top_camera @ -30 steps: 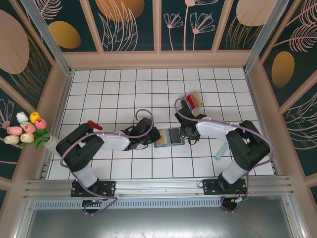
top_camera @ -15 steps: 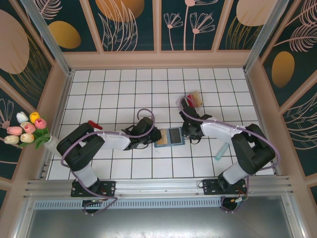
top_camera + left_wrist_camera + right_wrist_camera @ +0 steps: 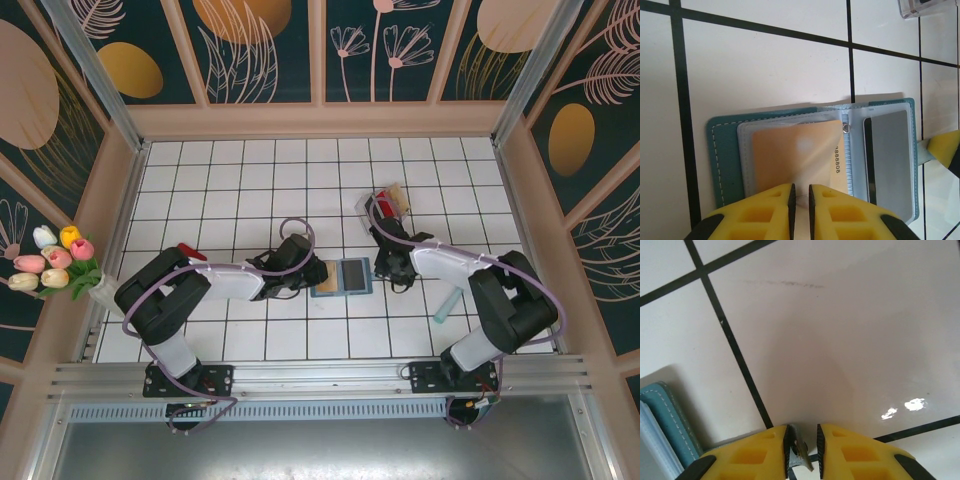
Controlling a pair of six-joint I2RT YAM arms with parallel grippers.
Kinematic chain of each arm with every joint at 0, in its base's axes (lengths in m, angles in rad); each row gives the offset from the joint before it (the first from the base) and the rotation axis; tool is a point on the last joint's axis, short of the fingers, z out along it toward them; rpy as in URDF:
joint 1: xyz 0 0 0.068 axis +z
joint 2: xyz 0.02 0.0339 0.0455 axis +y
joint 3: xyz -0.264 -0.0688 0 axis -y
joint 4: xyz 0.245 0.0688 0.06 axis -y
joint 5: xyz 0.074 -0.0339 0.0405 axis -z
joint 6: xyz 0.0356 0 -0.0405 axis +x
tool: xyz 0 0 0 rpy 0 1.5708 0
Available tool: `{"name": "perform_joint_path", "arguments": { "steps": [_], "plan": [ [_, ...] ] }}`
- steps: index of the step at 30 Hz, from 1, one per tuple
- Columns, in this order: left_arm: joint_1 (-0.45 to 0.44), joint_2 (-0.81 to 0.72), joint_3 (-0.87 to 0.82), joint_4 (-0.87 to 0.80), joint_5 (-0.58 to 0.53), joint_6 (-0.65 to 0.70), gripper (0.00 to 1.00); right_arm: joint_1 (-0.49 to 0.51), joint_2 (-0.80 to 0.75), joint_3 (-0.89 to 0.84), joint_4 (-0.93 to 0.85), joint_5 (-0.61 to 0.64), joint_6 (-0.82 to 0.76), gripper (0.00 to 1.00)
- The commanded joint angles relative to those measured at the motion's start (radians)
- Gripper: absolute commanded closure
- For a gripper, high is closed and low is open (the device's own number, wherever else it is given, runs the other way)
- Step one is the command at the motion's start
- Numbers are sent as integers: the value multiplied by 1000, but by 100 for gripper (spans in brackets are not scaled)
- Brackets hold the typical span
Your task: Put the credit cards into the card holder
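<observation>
The card holder lay open on the tiles between my two arms, and I judged the job past halfway. The tan card sat inside a clear sleeve on one side, and a dark grey card filled a slot on the other. My left gripper hung over the near edge of the tan card with its fingers almost together; I could not tell whether they pinched it. My right gripper was nipped on a thin grey sliver, which I took to be the holder's strap. A red card stood apart in the clear rack, so that one was left to fetch.
</observation>
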Motion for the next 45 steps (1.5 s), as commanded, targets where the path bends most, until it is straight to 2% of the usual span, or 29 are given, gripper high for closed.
{"name": "perform_joint_path", "arguments": {
  "steps": [1,4,10,13,15,18,21,25,29,32,35,38,45],
  "plan": [
    [5,4,10,-75,-2,27,80,-6,-24,2,-55,59,-1,76],
    [7,4,27,-77,7,42,79,-5,-63,23,-52,20,-30,73],
    [6,-48,96,-83,49,87,69,-5,-155,72,-34,-10,-78,65],
    [7,-77,109,-101,16,93,62,-5,-195,81,10,-67,-103,60],
    [6,-96,116,-123,-19,99,56,-5,-205,97,17,-53,-114,56],
    [16,-112,125,-147,-54,92,52,-78,-194,151,22,-32,-162,54],
    [49,-100,147,-143,-35,82,46,-161,-153,229,10,-13,-246,53],
    [120,-22,225,-98,34,37,41,-264,-60,347,5,-42,-383,52],
    [142,126,437,-147,77,69,36,-334,53,478,-35,-23,-461,50],
    [141,242,596,-194,101,76,35,-338,127,552,-53,8,-550,45],
    [141,335,716,-227,126,73,34,-338,211,638,-108,23,-613,46],
    [141,399,798,-260,128,72,33,-338,256,680,-120,-36,-653,43],
    [141,514,917,-291,154,54,32,-326,351,738,-140,-20,-669,42]
  ]
}}
